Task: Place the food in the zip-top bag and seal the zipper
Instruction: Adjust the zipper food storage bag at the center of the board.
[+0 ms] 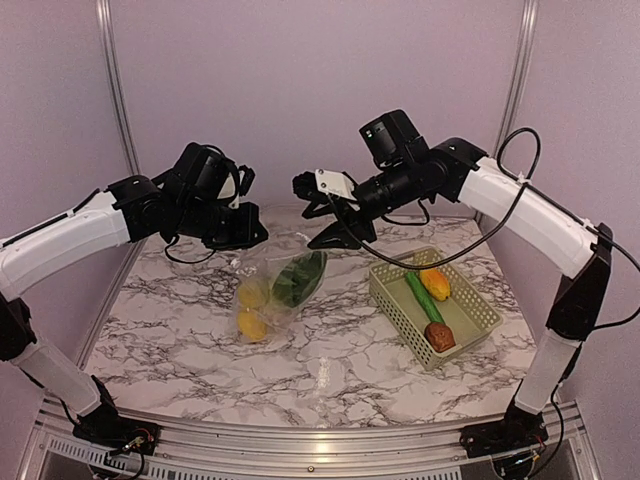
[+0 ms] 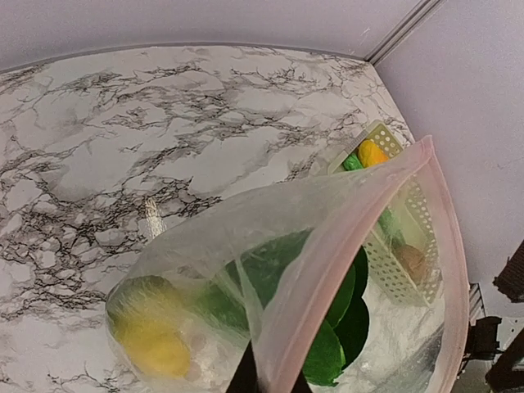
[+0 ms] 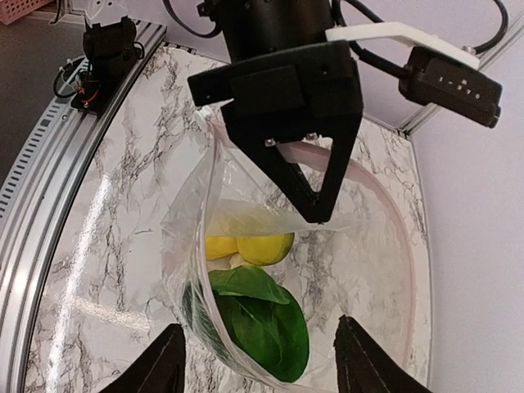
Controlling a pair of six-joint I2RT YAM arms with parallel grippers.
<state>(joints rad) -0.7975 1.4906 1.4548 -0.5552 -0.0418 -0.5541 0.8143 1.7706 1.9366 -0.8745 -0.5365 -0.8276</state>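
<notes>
- Two yellow round toy fruits [image 1: 252,325] and one dark green leafy vegetable [image 1: 298,278] are sitting inside the clear crinkly zip-top bag [image 3: 188,246], mid-table.
- Three pieces are lying in the pale green lattice basket [image 1: 385,290]: one green stalk [image 1: 425,298], one orange-yellow oblong [image 1: 435,283], one brown lump [image 1: 439,336].
- Left gripper [image 3: 319,214] is pinching the bag's rim. Right gripper [image 3: 260,327] is gaping wide, empty, over the mouth.
- Bag is looking limp, light and slippery, so I'd be grabbing the stiffer pinkish zipper strip [image 2: 434,213], not the film.
</notes>
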